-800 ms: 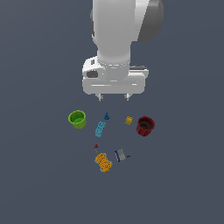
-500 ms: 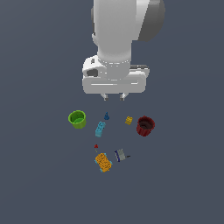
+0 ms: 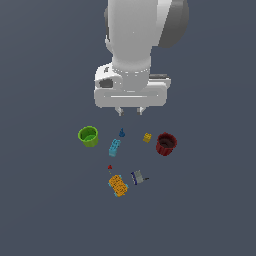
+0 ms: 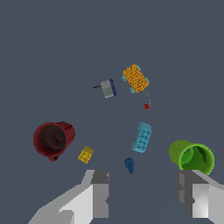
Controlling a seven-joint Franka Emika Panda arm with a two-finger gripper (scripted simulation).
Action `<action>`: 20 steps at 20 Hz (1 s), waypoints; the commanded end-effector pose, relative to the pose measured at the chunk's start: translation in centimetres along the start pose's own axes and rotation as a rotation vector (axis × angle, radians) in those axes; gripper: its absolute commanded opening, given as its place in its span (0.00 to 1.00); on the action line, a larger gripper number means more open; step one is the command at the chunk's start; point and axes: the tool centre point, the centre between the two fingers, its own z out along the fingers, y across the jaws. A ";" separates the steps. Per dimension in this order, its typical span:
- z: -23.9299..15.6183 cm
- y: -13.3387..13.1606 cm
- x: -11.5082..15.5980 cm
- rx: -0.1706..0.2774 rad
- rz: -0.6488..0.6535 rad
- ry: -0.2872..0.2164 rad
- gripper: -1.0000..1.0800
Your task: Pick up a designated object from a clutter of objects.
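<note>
exterior view: the gripper hangs above the grey floor, clear of every item, with two short fingertips showing below the white hand body. nothing sits between them. the green cup stands upright on the floor, toward the exterior view's left of the clutter and below the gripper in the frame, well apart from it. the dark red cup stands at the opposite side of the group. between the two cups lie a light-blue brick, a small dark blue piece and a small yellow block. nearer the camera are a tiny red piece, an orange block and a grey-blue box.

wrist view: the two fingers stand wide apart and hold nothing. the green cup sits just beside one finger, its opening tilted toward the camera. the dark red cup lies well off to the other side. the light-blue brick, dark blue piece and yellow block lie between the cups. the orange block, grey-blue box and red piece lie farther off.
</note>
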 end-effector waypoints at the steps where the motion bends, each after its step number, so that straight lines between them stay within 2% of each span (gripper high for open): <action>1: 0.6 0.3 -0.1 -0.012 -0.004 -0.014 0.62; 6: 2.6 1.3 -0.6 -0.058 -0.019 -0.064 0.62; 10: 5.0 2.6 -1.3 -0.115 -0.039 -0.124 0.62; 20: 12.8 7.5 -4.4 -0.319 -0.128 -0.338 0.62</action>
